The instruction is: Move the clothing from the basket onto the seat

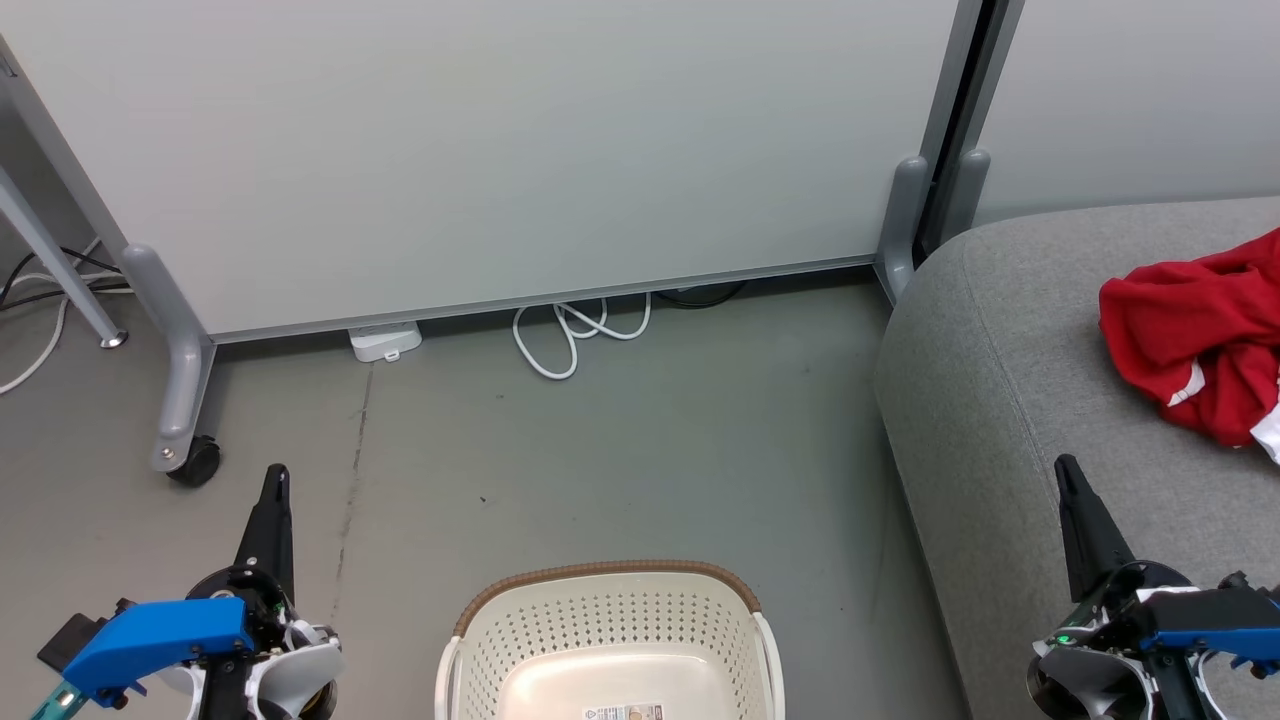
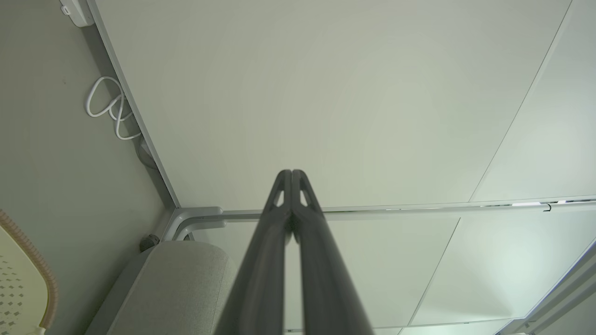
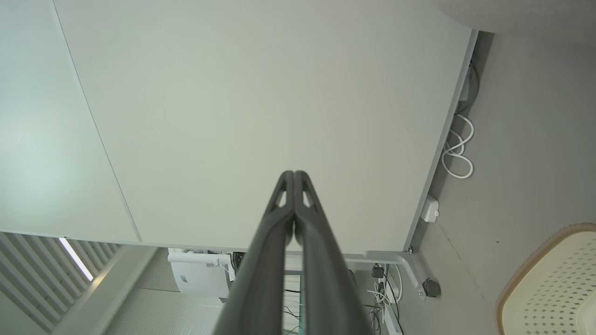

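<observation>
The cream basket [image 1: 610, 640] with a brown rim stands on the floor at the bottom centre; the part of its inside that I can see holds no fabric, just a label on the bottom. Red clothing [image 1: 1195, 335] with white trim lies crumpled on the grey seat [image 1: 1010, 400] at the right. My left gripper [image 1: 276, 472] is shut and empty, over the floor left of the basket. Over the seat's front part my right gripper [image 1: 1066, 462] is shut and empty too. In the wrist views both the left gripper [image 2: 291, 172] and the right gripper [image 3: 294, 173] have their fingers pressed together.
A white partition [image 1: 480, 150] on grey wheeled feet [image 1: 185, 400] closes the far side. A white cable loop [image 1: 575, 330] and a small white box [image 1: 385, 342] lie at its base. Grey floor [image 1: 620, 450] spreads between partition, basket and seat.
</observation>
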